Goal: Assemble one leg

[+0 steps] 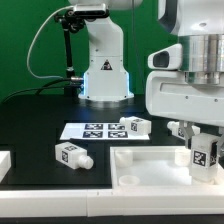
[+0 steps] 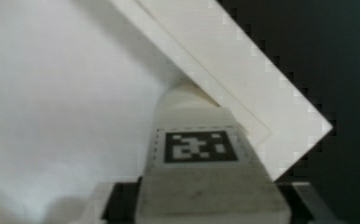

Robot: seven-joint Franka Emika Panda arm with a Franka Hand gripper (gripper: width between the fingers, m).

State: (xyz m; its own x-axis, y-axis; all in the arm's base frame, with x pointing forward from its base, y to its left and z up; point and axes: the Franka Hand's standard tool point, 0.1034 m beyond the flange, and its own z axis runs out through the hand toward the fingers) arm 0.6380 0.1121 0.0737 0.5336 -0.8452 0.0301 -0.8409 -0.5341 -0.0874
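Note:
My gripper point(image 1: 203, 140) is shut on a white leg point(image 1: 205, 155) with a marker tag, held upright over the exterior view's right part of the big white tray-like panel point(image 1: 150, 170). In the wrist view the held leg point(image 2: 198, 150) fills the space between my fingers point(image 2: 124, 203), its far end close to the panel's raised rim point(image 2: 221, 60). Three more legs lie on the black table: one point(image 1: 72, 154) toward the exterior view's left front, two point(image 1: 135, 126) behind the panel.
The marker board point(image 1: 88, 130) lies flat on the table behind the panel. The robot base point(image 1: 104, 70) stands at the back. A white part point(image 1: 4, 165) shows at the exterior view's left edge.

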